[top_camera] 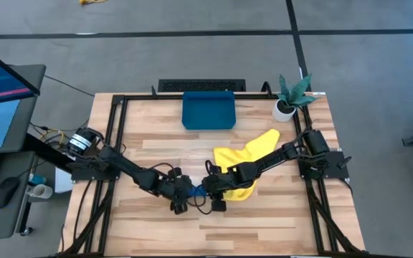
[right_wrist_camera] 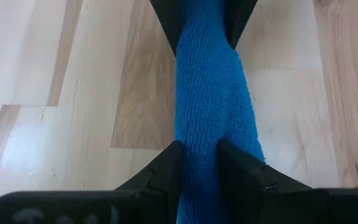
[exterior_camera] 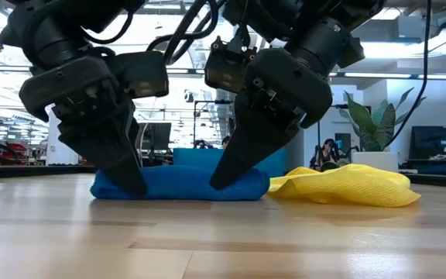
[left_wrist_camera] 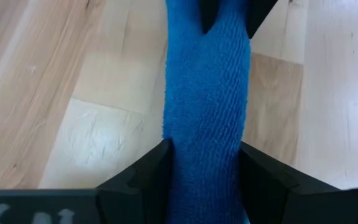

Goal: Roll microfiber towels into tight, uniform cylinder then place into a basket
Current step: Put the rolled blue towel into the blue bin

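Near the front middle of the table [top_camera: 264, 222], the blue towel [exterior_camera: 180, 184] is lying as a rolled cylinder, parallel to the front edge, resting on the wood. The left gripper [left_wrist_camera: 205, 163] is gripping one end of the roll, its jaws pinching the cloth from both sides; the right gripper [right_wrist_camera: 199, 163] is gripping the other end, jaws likewise pinching the roll. In the low view both grippers are pointing down at the table with fingertips at table level, one at each end of the blue towel. Each wrist view is showing the roll running straight between that arm's own fingers toward the opposite gripper. Just beside the roll, toward the right edge, the yellow towel [top_camera: 246, 159] is lying loose and rumpled, partly under the right arm, one corner reaching toward the back right corner. Farther back, near the middle of the back edge, the basket [top_camera: 208, 110] is sitting well apart from both towels. At the back right corner a small potted plant [top_camera: 290, 97] is standing.
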Robot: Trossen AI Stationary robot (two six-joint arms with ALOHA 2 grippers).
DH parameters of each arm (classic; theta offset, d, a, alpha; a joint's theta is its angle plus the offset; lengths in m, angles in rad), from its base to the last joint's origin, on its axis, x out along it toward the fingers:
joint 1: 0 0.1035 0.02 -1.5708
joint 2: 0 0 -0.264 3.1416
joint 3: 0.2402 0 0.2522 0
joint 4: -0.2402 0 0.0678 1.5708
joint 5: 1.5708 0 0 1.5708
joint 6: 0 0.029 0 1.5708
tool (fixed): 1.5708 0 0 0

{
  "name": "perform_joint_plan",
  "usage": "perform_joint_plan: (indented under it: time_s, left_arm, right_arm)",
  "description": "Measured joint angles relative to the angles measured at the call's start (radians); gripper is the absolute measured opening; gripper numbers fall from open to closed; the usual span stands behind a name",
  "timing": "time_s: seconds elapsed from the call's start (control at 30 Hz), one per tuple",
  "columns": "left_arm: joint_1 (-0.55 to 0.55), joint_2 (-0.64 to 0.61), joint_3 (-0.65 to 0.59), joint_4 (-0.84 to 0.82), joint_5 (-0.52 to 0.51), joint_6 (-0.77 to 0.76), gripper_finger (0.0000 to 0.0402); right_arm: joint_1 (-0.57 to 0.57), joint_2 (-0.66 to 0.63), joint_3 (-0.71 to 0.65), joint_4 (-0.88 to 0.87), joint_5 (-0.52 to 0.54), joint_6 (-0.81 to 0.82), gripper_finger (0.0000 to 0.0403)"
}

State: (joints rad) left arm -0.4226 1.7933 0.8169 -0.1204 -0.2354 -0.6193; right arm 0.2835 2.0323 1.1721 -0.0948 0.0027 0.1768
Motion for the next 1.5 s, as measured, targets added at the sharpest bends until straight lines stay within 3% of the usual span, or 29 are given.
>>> perform_joint_plan:
  time_s: [0.17,0.33,0.57,0.8,1.07,1.5]
  left_arm:
    - [-0.011,-0.002,0.002,-0.003,-0.048,0.052,0.0149]
    - [-0.012,-0.002,0.002,-0.008,-0.062,0.096,0.0105]
    - [-0.013,-0.002,0.002,-0.015,-0.115,0.169,0.0056]
    - [-0.011,-0.001,0.002,-0.023,-0.148,0.187,0.0059]
    - [-0.011,-0.001,0.002,-0.037,-0.155,0.185,0.0059]
    - [-0.011,-0.001,0.002,-0.037,-0.154,0.165,0.0062]
  right_arm:
    - [-0.004,0.000,0.000,0.002,-0.002,0.000,0.0124]
    - [-0.005,0.000,0.000,0.004,-0.002,0.002,0.0128]
    - [-0.005,0.000,0.000,0.006,-0.001,-0.001,0.0189]
    - [-0.039,-0.016,0.032,-0.043,-0.007,-0.010,0.0227]
    - [-0.044,-0.095,0.032,-0.079,0.000,-0.113,0.0215]
    - [-0.044,0.001,0.039,-0.013,0.006,-0.128,0.0208]
